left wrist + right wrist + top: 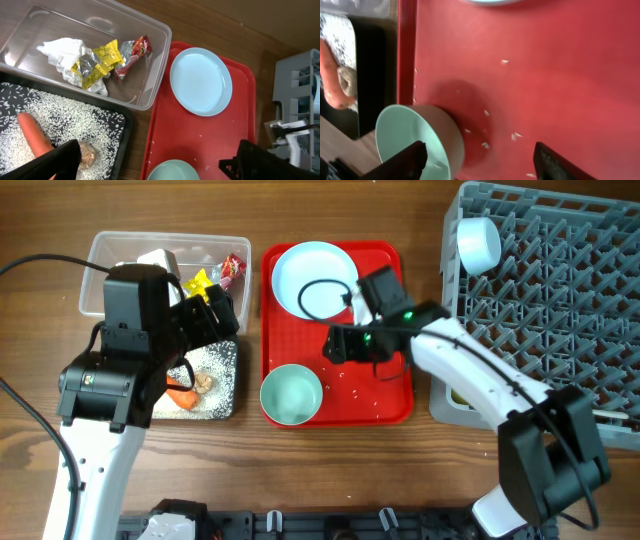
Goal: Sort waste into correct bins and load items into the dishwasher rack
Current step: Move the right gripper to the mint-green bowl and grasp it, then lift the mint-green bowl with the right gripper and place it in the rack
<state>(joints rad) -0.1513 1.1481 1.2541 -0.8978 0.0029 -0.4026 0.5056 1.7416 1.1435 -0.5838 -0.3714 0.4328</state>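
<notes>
The two dark fingers (406,161) of my right hand (479,157) fill the lower edge of its wrist view. They are spread wide and grip nothing. Just beside one finger a pale blue bowl (400,131) stands upright on the flat red tray (560,75); I cannot tell whether the finger touches it. Loose rice grains (516,135) lie scattered on the red surface around the bowl.

My left hand (159,150) is open too and holds nothing. It hangs over the spot where the black tray (127,137) sits beside the red one. More rice grains cover the floor of the black tray, with an orange carrot piece (32,137) and a brownish food lump (89,155) lying on them, close together.

Beyond it the clear plastic tub (152,75) holds a crumpled white napkin (62,52), a yellow snack wrapper (97,62) and a red snack wrapper (132,52). A pale blue plate (201,81) lies flat at the far end of the red tray.

On my right the grey dishwasher rack (560,290) stands on the wooden counter (40,220). A second bowl (478,242) is tipped on its side among the pegs in the rack's far corner.
</notes>
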